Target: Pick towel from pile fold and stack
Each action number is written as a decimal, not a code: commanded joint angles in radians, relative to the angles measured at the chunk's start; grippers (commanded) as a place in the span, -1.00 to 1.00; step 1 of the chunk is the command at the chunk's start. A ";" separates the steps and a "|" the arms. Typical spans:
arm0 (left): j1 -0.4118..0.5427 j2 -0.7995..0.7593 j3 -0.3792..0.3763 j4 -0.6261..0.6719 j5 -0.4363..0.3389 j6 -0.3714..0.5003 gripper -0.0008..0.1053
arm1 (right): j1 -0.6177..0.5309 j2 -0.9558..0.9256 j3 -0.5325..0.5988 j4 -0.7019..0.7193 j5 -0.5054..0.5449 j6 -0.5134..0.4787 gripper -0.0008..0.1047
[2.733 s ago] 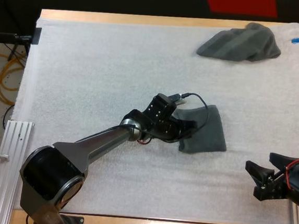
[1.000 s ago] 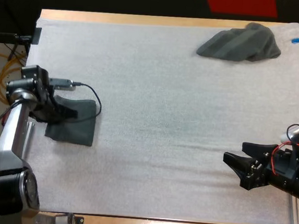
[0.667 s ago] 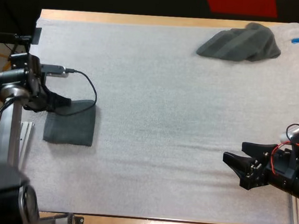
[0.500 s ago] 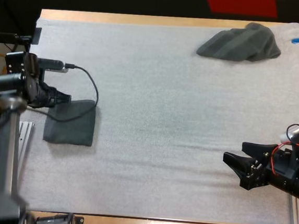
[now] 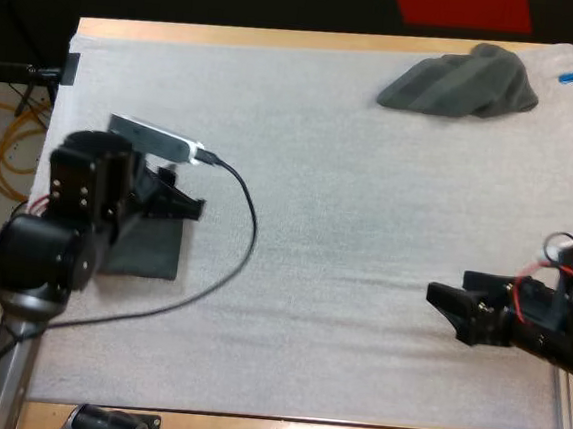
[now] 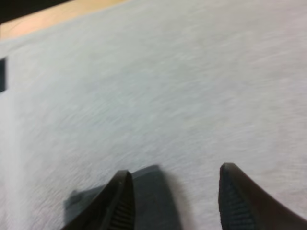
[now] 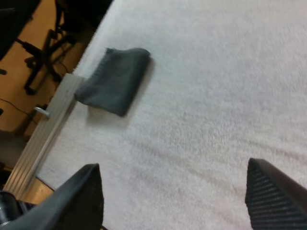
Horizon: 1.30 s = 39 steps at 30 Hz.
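Note:
A folded dark grey-green towel (image 5: 153, 251) lies flat near the mat's left edge, partly hidden under my raised left arm. My left gripper (image 5: 189, 204) hovers open high above the towel's far right corner, holding nothing. In the left wrist view its fingers (image 6: 121, 199) stand apart over the mat, with the towel's corner (image 6: 151, 194) below them. A crumpled towel (image 5: 461, 81) sits at the far right of the mat. My right gripper (image 5: 442, 310) rests open high over the mat's near right side. In the right wrist view the gripper (image 7: 172, 165) faces the folded towel (image 7: 115, 80) across the mat.
An aluminium rail (image 7: 45, 141) runs along the table's left side beyond the mat (image 5: 327, 208). Open mat lies between the two towels and between the grippers.
My left arm dragged the folded towel from mid-mat to the left edge, let go and rose above it. My right gripper moved leftwards over the mat.

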 commanded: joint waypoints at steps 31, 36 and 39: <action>0.207 -0.242 0.002 0.043 0.082 0.114 -0.24 | -0.528 0.113 -0.079 0.123 0.204 -0.339 0.18; 0.207 -0.387 0.053 0.040 0.080 0.123 -0.24 | -0.528 -0.019 -0.079 0.159 0.217 -0.339 0.18; 0.207 -0.493 0.114 0.034 0.063 0.123 -0.24 | -0.528 -0.102 -0.079 0.159 0.217 -0.351 0.18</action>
